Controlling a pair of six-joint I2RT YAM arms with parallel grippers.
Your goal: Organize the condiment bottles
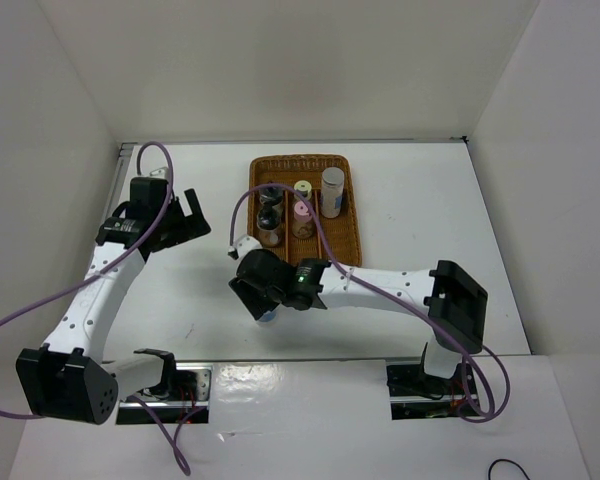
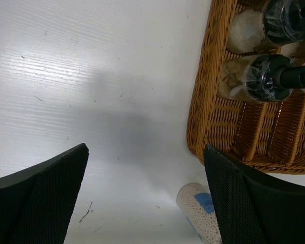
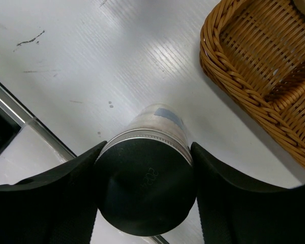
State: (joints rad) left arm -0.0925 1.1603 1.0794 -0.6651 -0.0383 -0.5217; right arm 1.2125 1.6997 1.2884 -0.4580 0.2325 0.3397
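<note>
Left gripper (image 1: 190, 215) hangs wide open and empty over the desk (image 1: 180, 290), left of the wicker tray (image 1: 353, 240). Right gripper (image 3: 148, 147), just off the tray's near left corner, is closing on an upright dark-capped bottle (image 3: 145, 190), one finger on each side of its cap. Inside the tray stand two dark-topped bottles (image 1: 270, 195) (image 1: 270, 228) on the left, a yellow-green-capped bottle (image 1: 303, 187) and a pink-capped bottle (image 1: 300, 211) in the middle, and a taller silver-capped bottle (image 1: 332, 190) on the right.

Five bottles (image 1: 332, 192) in tray (image 1: 300, 159), dark-capped bottle (image 3: 145, 185) outside.
</note>
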